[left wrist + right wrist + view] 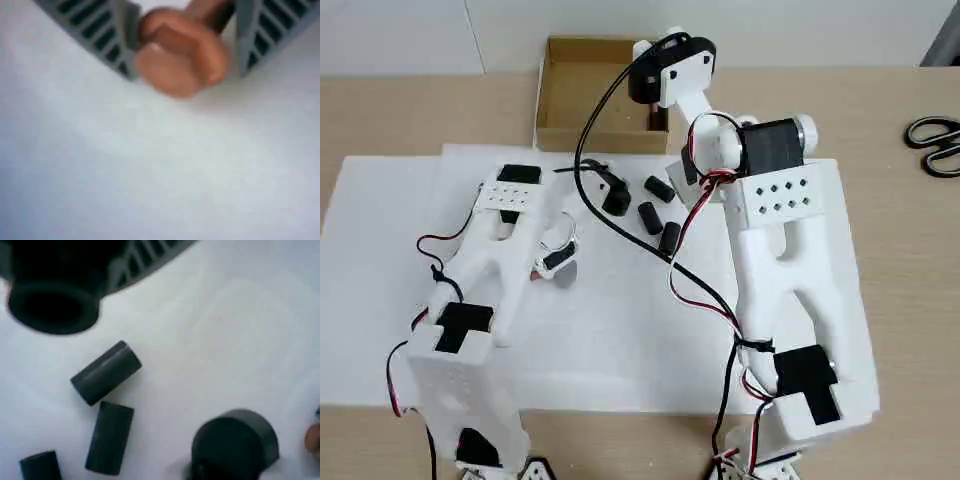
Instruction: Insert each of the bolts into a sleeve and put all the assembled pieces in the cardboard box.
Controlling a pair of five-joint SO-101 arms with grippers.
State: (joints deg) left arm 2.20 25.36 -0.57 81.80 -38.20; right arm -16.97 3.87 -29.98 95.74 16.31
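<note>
An orange bolt (pixel 180 55) sits head-out between the grey ribbed fingers (pixel 95 30) of my left gripper (pixel 187 72), which is shut on it just above the white sheet. In the high view that gripper (pixel 557 257) is left of centre. My right gripper (pixel 688 168) is near the box's front corner, shut on a black sleeve (pixel 50 302) whose hollow end faces the camera beside a ribbed finger (pixel 145 260). Loose sleeves (pixel 106 372) (pixel 109 437) lie on the sheet below it. The cardboard box (pixel 560 95) stands at the back.
A white foam sheet (pixel 620 320) covers the middle of the table. Several black sleeves (pixel 650 217) lie between the two grippers. A black cable (pixel 585 130) loops over the box front. Scissors (pixel 935 145) rest at the far right on bare wood.
</note>
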